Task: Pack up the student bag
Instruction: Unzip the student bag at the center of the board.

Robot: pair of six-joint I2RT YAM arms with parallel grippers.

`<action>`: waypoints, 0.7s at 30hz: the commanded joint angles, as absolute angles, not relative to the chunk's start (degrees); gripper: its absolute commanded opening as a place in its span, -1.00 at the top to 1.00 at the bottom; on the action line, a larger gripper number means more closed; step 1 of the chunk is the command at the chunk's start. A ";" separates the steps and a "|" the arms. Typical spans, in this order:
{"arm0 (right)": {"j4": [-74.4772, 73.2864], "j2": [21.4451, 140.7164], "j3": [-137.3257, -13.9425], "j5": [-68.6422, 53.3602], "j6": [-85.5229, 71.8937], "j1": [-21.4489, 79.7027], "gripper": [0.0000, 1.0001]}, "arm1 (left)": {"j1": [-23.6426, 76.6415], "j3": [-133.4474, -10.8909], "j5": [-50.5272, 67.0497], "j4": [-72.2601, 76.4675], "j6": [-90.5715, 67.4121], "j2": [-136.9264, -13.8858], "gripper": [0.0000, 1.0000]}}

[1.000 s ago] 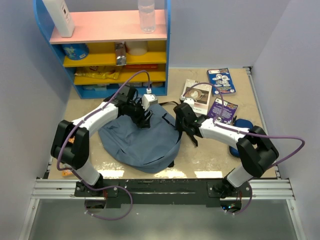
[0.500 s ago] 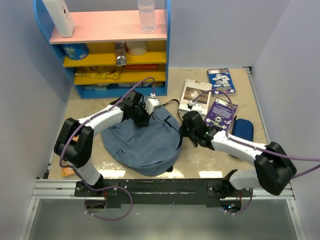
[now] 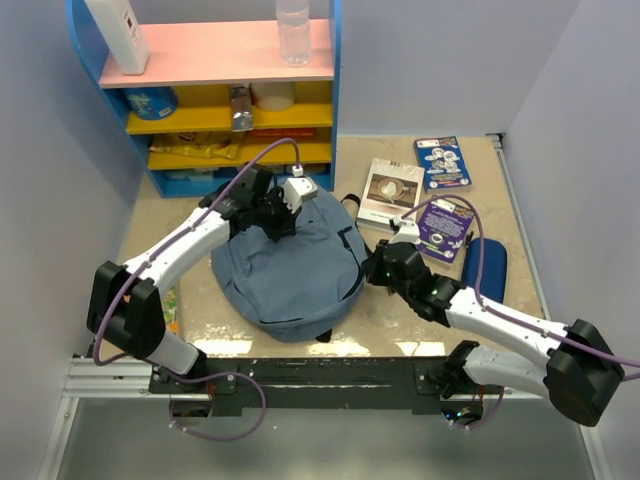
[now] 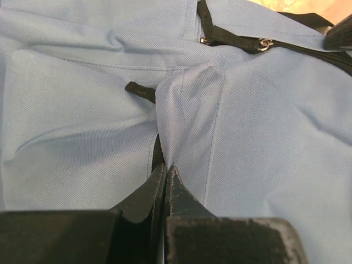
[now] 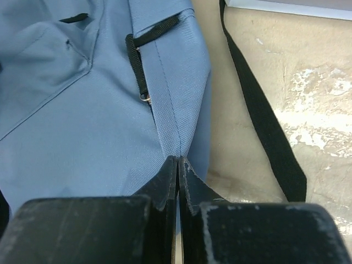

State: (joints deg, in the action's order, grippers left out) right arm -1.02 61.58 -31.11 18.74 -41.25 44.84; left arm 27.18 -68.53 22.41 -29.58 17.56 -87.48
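The student bag (image 3: 285,270), a soft slate-blue backpack with black straps, lies flat in the middle of the table. On its upper part my left gripper (image 3: 272,226) is shut on a pinched fold of the bag's fabric (image 4: 181,115), just below a black zipper (image 4: 258,45). My right gripper (image 3: 372,272) is shut on the bag's right edge, with a ridge of blue cloth (image 5: 170,104) pulled up between the fingertips. A black strap (image 5: 258,110) trails over the table beside it.
A blue, pink and yellow shelf (image 3: 215,90) stands at the back left with a bottle (image 3: 292,30) on top. Three booklets (image 3: 390,190) (image 3: 442,162) (image 3: 446,225) and a dark-blue pencil case (image 3: 486,268) lie right of the bag. An orange packet (image 3: 170,305) lies at the left.
Both grippers closed onto the bag's fabric. The right arm rose a little, pulling the bag's right edge; the left arm rose a little too. The bag now lies slightly rightward and flatter.
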 commanded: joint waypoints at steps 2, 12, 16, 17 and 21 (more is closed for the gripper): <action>0.18 60.65 -30.32 21.88 -43.33 46.31 1.00 | 23.82 -66.27 23.11 -29.36 18.98 -82.00 1.00; -3.16 62.84 -31.11 24.96 -42.89 47.02 0.67 | 17.67 -68.46 31.81 -34.10 20.65 -80.95 1.00; -3.69 63.46 -35.67 26.98 -40.26 47.02 0.07 | 17.58 -68.38 37.44 -37.26 23.19 -81.39 1.00; -3.78 63.54 -36.81 27.07 -38.60 47.02 -0.02 | 17.58 -68.03 37.79 -37.61 23.64 -81.39 1.00; 0.17 64.34 -40.86 24.62 -32.97 47.02 -0.03 | 17.58 -67.59 40.51 -40.24 26.62 -81.21 1.00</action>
